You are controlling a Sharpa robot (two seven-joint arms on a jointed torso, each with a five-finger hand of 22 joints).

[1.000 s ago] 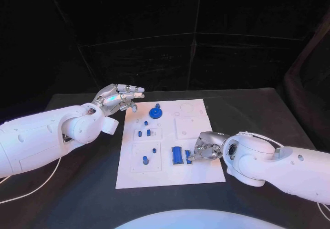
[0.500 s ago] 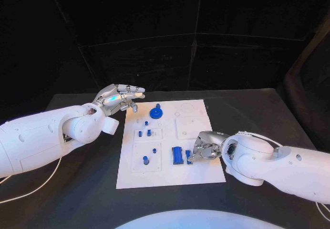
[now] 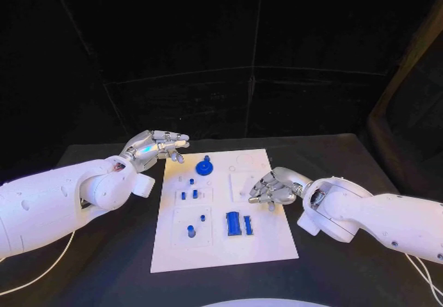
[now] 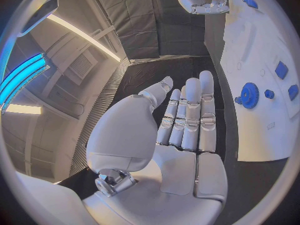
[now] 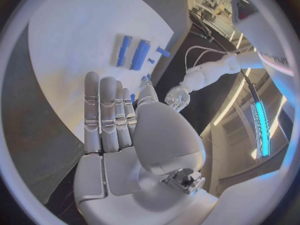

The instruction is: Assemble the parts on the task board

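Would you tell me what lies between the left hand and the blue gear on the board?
Only bare task board: the head view shows nothing between the left hand and the blue gear.

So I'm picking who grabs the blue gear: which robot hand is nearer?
Left. The left robot hand hovers just beside the blue gear; the right robot hand sits farther, across the board.

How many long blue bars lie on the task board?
2: a wide blue bar and a thin blue bar side by side on the task board, nearer the right hand.
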